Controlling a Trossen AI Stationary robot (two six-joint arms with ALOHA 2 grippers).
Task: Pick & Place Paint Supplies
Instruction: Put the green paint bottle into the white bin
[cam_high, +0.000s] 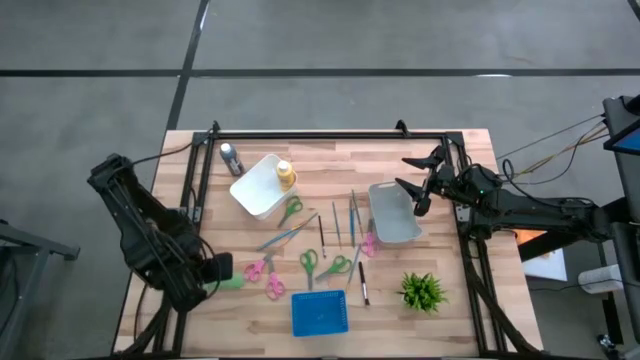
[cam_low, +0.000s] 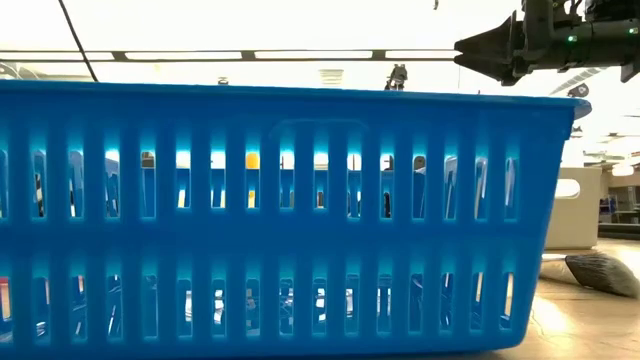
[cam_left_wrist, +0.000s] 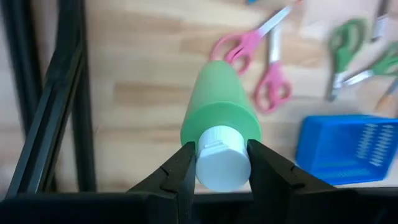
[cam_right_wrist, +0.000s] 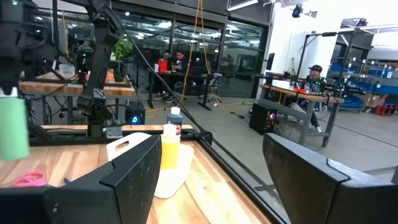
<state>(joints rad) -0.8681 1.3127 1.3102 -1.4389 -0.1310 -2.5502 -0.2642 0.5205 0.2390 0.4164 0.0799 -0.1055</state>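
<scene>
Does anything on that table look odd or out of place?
Mostly a scatter: scissors and brushes lie loose between the bins. The left pincer holds a green bottle by its white cap, off the table.

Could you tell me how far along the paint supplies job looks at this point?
Early on. Already done: the yellow bottle sits in the white bin. In hand: the left gripper is shut on the green bottle by its cap, over the table's left edge. Left: the grey bottle and the brushes on the table. The right gripper hangs open over the grey bin.
</scene>
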